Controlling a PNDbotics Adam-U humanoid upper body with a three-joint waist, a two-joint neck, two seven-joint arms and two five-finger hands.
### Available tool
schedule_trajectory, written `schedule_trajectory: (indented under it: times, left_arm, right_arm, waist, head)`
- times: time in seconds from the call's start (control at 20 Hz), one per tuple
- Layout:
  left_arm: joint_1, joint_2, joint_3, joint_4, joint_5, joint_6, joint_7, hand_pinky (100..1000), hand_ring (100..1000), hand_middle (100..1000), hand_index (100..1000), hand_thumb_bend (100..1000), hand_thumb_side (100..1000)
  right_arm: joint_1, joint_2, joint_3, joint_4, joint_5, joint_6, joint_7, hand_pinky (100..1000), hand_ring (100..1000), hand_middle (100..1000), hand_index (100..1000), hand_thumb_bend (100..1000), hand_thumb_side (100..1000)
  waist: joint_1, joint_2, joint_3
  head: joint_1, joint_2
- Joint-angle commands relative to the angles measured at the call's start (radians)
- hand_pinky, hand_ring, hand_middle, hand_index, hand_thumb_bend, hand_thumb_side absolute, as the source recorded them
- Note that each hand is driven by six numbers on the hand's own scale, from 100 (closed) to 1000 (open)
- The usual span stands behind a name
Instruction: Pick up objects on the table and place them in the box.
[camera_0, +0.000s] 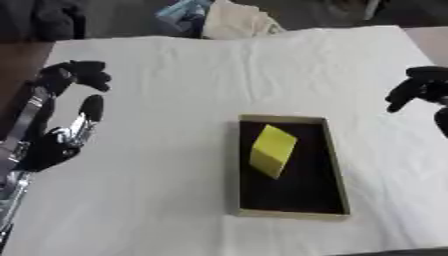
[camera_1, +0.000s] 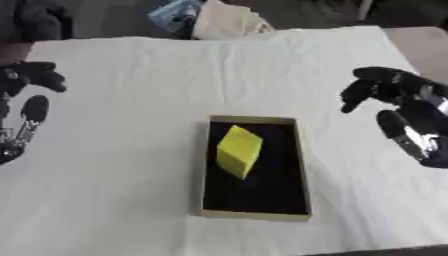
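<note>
A yellow block (camera_0: 272, 150) lies tilted inside the shallow box (camera_0: 335, 165), which has a black floor and tan rim and sits on the white cloth at centre right. My left hand (camera_0: 63, 130) hovers at the left edge of the table, fingers relaxed and spread, holding nothing. My right hand (camera_1: 408, 117) hangs at the right edge, well right of the box, fingers loosely bent and apart, also without anything in it.
The white tablecloth (camera_0: 175, 100) covers the table. Beyond its far edge lie a cream cloth bag (camera_0: 238, 21) and something blue (camera_0: 179, 14). A dark shape (camera_0: 39, 20) sits at the far left corner.
</note>
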Motion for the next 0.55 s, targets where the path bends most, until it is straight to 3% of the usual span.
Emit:
schedule_trajectory:
  times: [0.05, 0.55]
  left_arm:
    - [0.005, 0.001, 0.034, -0.029, 0.059, 0.014, -0.055, 880, 664, 674, 845, 188, 728]
    - [0.016, 0.007, 0.073, -0.028, 0.208, 0.039, -0.139, 874, 640, 645, 836, 196, 755]
  right_arm:
    - [-0.007, -0.014, -0.013, -0.027, 0.009, -0.014, -0.004, 759, 648, 721, 933, 100, 621]
    - [-0.006, -0.017, -0.016, -0.026, 0.014, -0.012, -0.026, 760, 643, 723, 935, 100, 618]
  waist:
    - [-0.002, -0.013, 0.003]
    - [0.001, -0.015, 0.001]
  head:
    - [-0.004, 0.008]
    - [-0.007, 0.006]
